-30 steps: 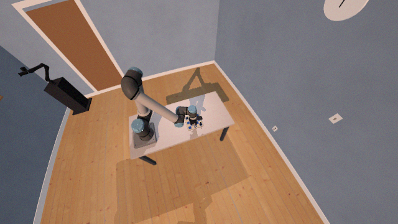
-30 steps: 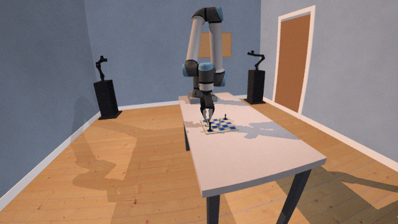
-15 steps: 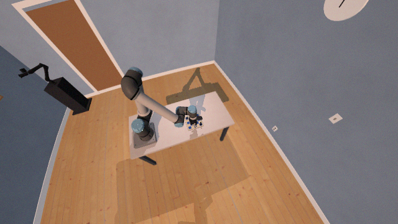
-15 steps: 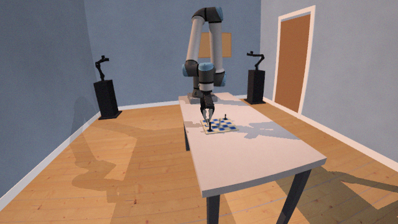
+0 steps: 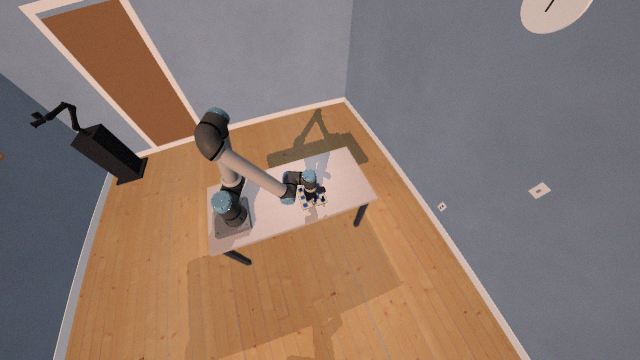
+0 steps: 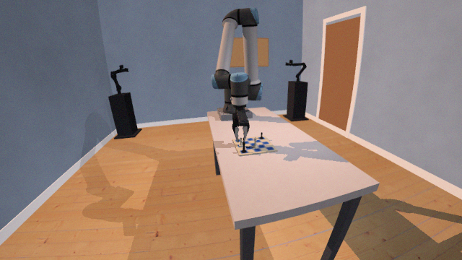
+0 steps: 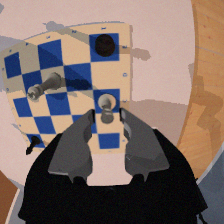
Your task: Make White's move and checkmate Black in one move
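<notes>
Nearest in the wrist view, gripper pointing down over the chessboard, its two grey fingers parted a little and narrow, with a visible gap on each side of the white piece standing upright between the tips; nothing gripped. White piece, a light grey one with a rounded head, exact kind hard to tell, sitting on a blue square in the column at the board's right edge, directly ahead of the fingertips. Farther ahead in that same column, a black piece seen from above as a dark round top on a blue square near the far right corner. Off to the left of the gripper and slightly ahead, a second light grey piece appearing to lean across the middle squares; lying down or only foreshortened, cannot tell. Down at the near left corner, beside the left finger, a small black piece at the board's rim. In the exterior view, gripper hanging straight down from the grey arm over the board's left side, board lying flat on the pale surface. Beyond, two black pedestals by the blue walls and a brown door.
</notes>
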You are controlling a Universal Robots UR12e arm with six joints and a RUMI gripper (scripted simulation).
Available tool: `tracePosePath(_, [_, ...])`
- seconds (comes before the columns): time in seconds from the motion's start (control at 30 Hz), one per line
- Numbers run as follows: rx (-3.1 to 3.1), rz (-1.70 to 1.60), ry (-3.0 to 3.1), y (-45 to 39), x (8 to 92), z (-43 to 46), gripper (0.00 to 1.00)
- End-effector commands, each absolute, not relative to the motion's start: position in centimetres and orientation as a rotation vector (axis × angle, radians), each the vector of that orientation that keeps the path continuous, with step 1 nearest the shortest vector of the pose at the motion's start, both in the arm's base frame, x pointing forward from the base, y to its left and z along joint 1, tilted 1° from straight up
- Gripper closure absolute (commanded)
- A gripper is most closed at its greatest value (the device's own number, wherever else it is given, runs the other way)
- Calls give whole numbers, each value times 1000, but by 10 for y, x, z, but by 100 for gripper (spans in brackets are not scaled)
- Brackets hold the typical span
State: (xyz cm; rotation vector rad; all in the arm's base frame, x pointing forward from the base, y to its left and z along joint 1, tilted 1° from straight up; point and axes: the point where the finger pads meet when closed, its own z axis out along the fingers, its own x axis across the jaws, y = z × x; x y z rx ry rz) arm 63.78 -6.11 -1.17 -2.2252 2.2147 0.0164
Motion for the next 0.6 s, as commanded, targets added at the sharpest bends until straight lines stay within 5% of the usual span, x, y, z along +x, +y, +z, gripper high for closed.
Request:
tracePosePath(0.0, [-2225, 14, 2214, -61, 638, -11, 75])
tracePosePath(0.57, [-2225, 14, 2214, -61, 638, -4, 75])
